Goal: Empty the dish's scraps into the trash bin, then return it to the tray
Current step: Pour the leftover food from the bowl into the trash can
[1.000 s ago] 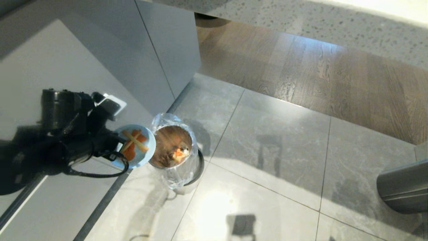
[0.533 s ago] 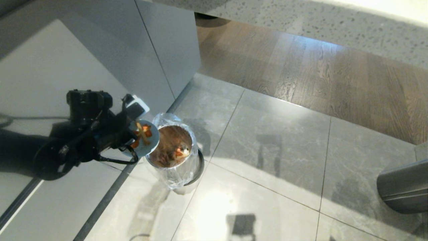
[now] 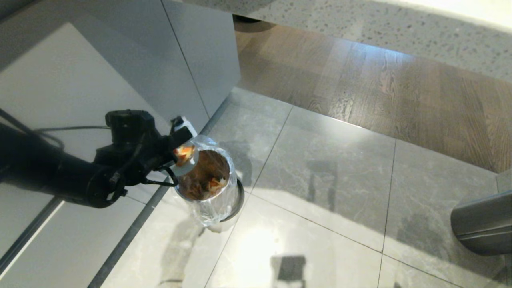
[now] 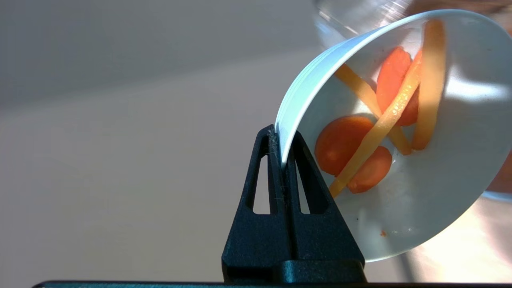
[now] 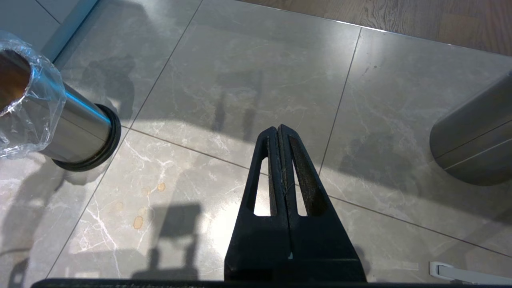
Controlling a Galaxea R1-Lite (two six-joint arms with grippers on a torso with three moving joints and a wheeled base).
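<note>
At centre left of the head view, the left tool (image 3: 176, 150) pinches the rim of the dish (image 4: 400, 168), tipped steeply over the bag-lined mouth of the trash bin (image 3: 208, 176). The scraps (image 4: 384, 120), orange chunks and pale sticks, cling inside the dish. The thin rim grip could slip, or scraps could fall past the liner onto the floor tiles (image 3: 320, 172). A steel cylinder (image 5: 472, 136) stands well apart at right. The right tool (image 5: 280, 132), pressed together, hangs over the tiles. No tray is visible.

Dish (image 4: 440, 192) rim cropped at edge
</note>
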